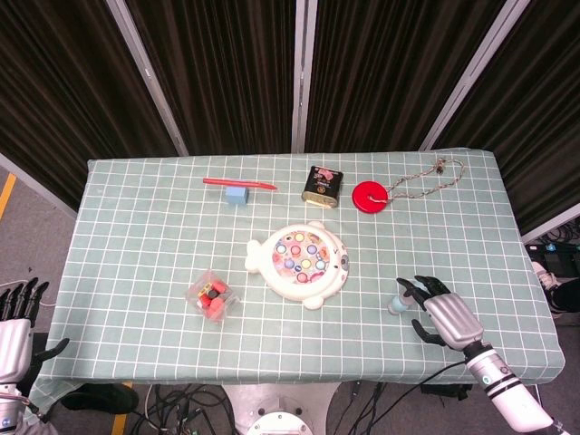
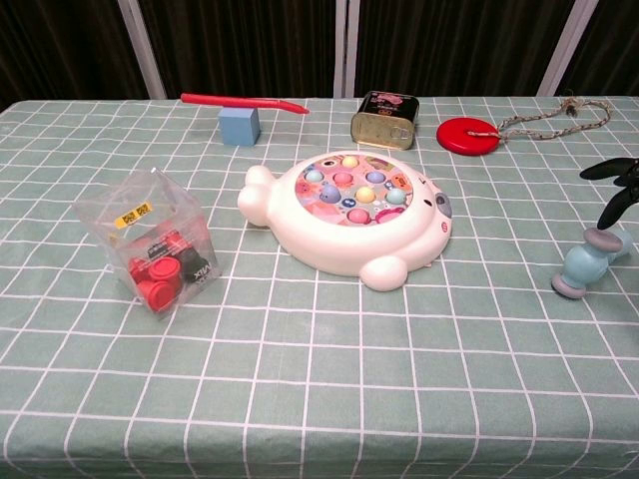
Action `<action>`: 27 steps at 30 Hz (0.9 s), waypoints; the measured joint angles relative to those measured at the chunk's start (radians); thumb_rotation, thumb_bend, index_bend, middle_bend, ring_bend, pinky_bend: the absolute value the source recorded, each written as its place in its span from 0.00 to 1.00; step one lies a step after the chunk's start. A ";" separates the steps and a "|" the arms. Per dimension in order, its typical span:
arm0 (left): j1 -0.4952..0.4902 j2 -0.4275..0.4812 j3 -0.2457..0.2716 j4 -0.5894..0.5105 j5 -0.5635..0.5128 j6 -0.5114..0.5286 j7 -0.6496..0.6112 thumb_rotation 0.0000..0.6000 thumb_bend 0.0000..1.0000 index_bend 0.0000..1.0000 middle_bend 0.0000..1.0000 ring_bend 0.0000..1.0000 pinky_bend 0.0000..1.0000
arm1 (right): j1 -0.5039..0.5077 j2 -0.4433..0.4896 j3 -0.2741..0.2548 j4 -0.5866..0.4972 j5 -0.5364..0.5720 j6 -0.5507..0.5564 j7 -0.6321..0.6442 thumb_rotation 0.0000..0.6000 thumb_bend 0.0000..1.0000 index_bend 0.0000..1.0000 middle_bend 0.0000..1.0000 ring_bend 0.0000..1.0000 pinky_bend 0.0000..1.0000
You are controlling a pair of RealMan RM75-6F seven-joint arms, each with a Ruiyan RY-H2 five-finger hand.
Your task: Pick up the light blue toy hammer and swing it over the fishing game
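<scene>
Nearest, at the table's right front, the robot's right hand (image 1: 447, 314) hovers with dark fingers spread beside the light blue plastic toy hammer (image 2: 585, 264); nothing is visibly clasped, so the hammer appears to lie on the green checked tablecloth (image 1: 136, 272), its head towards the camera, placed for a grasp from the right. The left hand (image 1: 16, 335) hangs off the table's left front corner, fingers extended, holding nothing; presumably parked clear. Mid-table, the white fish-shaped fishing game (image 1: 300, 261) sits well left of the hammer, with open cloth between; a clear plastic box of red and black pieces (image 1: 211, 295) lies further left. Farthest: small blue cube (image 1: 237, 196), red stick (image 1: 239, 183), dark printed tin (image 1: 323, 185), red disc on a cord (image 1: 369, 197).
</scene>
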 measured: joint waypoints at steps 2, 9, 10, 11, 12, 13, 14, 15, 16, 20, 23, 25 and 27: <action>0.001 0.000 0.000 0.000 -0.001 0.000 -0.001 1.00 0.04 0.10 0.03 0.01 0.00 | -0.002 -0.003 0.003 0.005 -0.003 0.005 0.005 1.00 0.37 0.00 0.22 0.07 0.10; 0.001 0.001 -0.001 0.002 -0.002 -0.003 -0.002 1.00 0.04 0.10 0.03 0.01 0.00 | -0.006 -0.012 0.036 0.031 0.001 0.035 0.018 1.00 0.20 0.00 0.17 0.07 0.10; 0.000 0.002 -0.001 0.002 -0.001 -0.002 -0.003 1.00 0.04 0.10 0.03 0.01 0.00 | -0.004 -0.012 0.042 0.034 0.006 0.033 0.014 1.00 0.19 0.00 0.17 0.07 0.10; 0.000 0.002 -0.001 0.002 0.000 -0.001 -0.003 1.00 0.04 0.10 0.03 0.01 0.00 | 0.001 -0.013 0.048 0.039 0.014 0.025 0.009 1.00 0.19 0.00 0.17 0.07 0.10; 0.000 0.002 -0.001 0.002 0.001 0.000 -0.004 1.00 0.04 0.10 0.03 0.01 0.00 | 0.005 -0.013 0.052 0.044 0.020 0.018 0.007 1.00 0.19 0.00 0.17 0.07 0.10; 0.001 0.002 -0.001 0.002 0.002 0.000 -0.005 1.00 0.04 0.10 0.03 0.01 0.00 | 0.010 -0.013 0.055 0.048 0.026 0.007 0.005 1.00 0.19 0.00 0.17 0.07 0.10; 0.001 0.002 -0.001 0.003 0.001 0.000 -0.007 1.00 0.04 0.10 0.03 0.01 0.00 | 0.018 -0.013 0.058 0.055 0.035 -0.010 0.001 1.00 0.19 0.01 0.17 0.07 0.10; 0.002 0.002 0.000 0.003 0.001 -0.001 -0.008 1.00 0.04 0.10 0.03 0.01 0.00 | 0.024 -0.014 0.060 0.062 0.042 -0.025 -0.003 1.00 0.19 0.02 0.18 0.07 0.10; 0.003 0.002 0.001 0.004 0.001 0.000 -0.009 1.00 0.04 0.10 0.03 0.01 0.00 | 0.031 -0.015 0.062 0.070 0.049 -0.041 -0.008 1.00 0.19 0.03 0.18 0.07 0.11; 0.006 0.003 0.003 0.004 -0.004 -0.005 -0.022 1.00 0.04 0.10 0.03 0.01 0.00 | 0.062 -0.025 0.070 0.123 0.080 -0.109 -0.027 1.00 0.19 0.09 0.21 0.07 0.13; 0.007 0.005 0.004 0.003 -0.006 -0.007 -0.021 1.00 0.04 0.10 0.03 0.01 0.00 | 0.077 -0.039 0.074 0.160 0.094 -0.140 -0.026 1.00 0.19 0.15 0.23 0.07 0.14; 0.006 0.005 0.005 0.002 -0.002 -0.008 -0.021 1.00 0.04 0.10 0.03 0.01 0.00 | 0.087 -0.050 0.075 0.183 0.098 -0.160 -0.023 1.00 0.19 0.19 0.25 0.07 0.14; 0.005 0.006 0.005 -0.001 0.001 -0.007 -0.020 1.00 0.04 0.10 0.03 0.01 0.00 | 0.101 -0.066 0.075 0.213 0.099 -0.184 -0.021 1.00 0.19 0.23 0.26 0.07 0.15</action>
